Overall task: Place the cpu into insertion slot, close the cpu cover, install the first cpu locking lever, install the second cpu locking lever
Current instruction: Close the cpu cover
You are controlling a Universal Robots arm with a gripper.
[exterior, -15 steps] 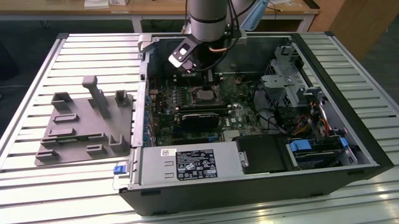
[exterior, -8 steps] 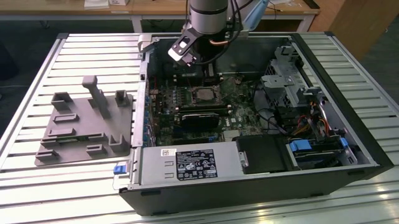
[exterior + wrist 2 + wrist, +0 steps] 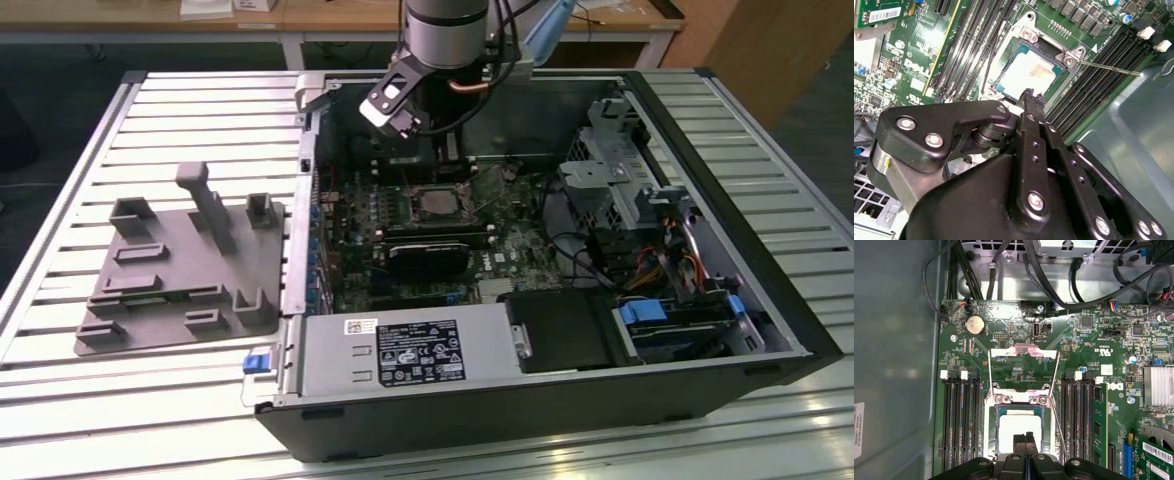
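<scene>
My arm reaches down into the open case, which lies on the slatted table. A grey fixture sits on the table at the exterior view's left, just beside the case.

My claw is clenched: the two fingers are pressed flat together with only a thin seam between them, and they grip nothing. In both wrist views the tips hang right over the cpu. I can't tell whether they touch its top.

The cpu lies flat in the slot, silver top up, with the black rim showing around it (looks square to the rim). The slot is mid-board, with memory slots on both sides.

The cover is swung open and off the slot, standing on the far side toward the coin cell. The cpu top is fully bare.

The levers are thin wires running up either side of the open cover. In the second wrist view one of the levers sticks out from the slot corner, slanting across the memory slots. Neither is down.
</scene>
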